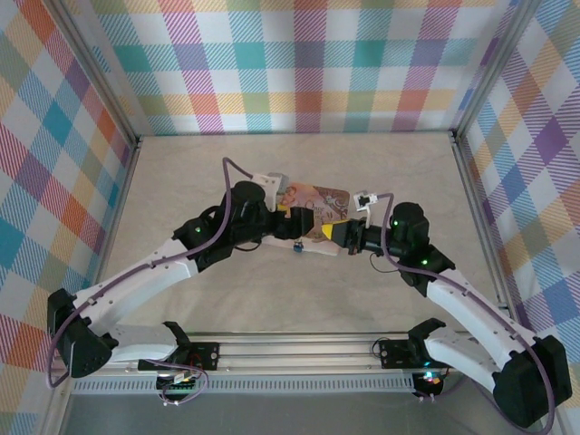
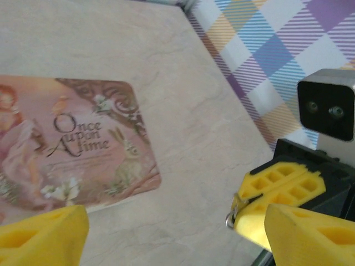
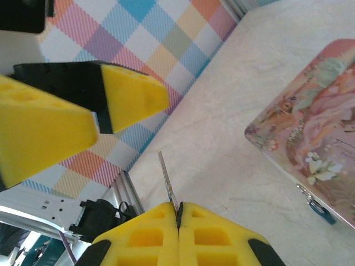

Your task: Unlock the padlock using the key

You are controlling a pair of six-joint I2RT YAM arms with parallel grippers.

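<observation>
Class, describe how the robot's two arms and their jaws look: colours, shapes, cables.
Both the left arm and the right arm have white links joined by black joints with small green lights. A lilac cable loops along each. The jaws are bright yellow wedges moulded with square pockets, on black mounts.

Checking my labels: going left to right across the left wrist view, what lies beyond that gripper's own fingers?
Tin → key → camera
</observation>
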